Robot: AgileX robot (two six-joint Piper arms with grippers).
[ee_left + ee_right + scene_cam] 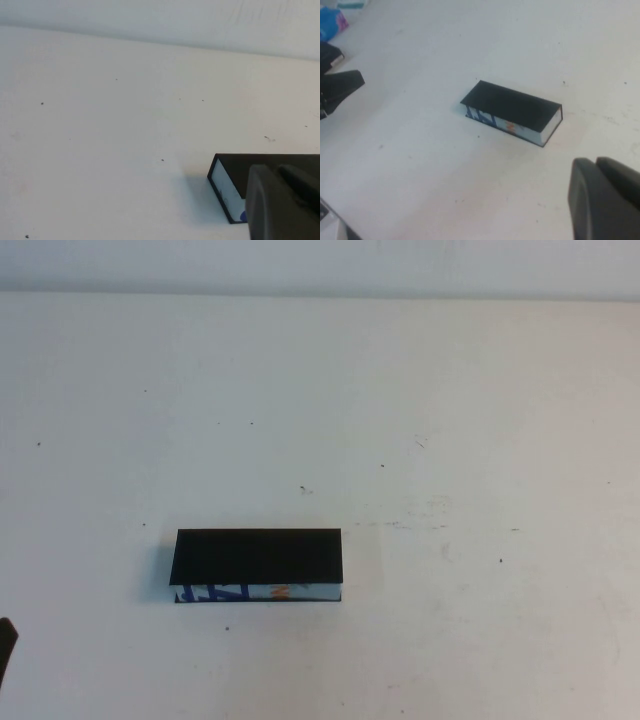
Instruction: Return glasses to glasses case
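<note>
The glasses case (258, 565) lies shut on the white table (450, 420), left of centre, its flat black lid down and its blue, white and orange front edge facing me. It also shows in the left wrist view (235, 180) and the right wrist view (512, 111). The glasses are not in view. My left gripper (277, 172) is shut and empty, low near the case's left end; only a dark tip of it (5, 645) shows in the high view. My right gripper (594, 162) is shut and empty, well off to the case's right, outside the high view.
The table carries only small dark specks around the case. In the right wrist view the left arm's dark parts (340, 87) and a blue object (330, 22) sit at the far side, beyond the case.
</note>
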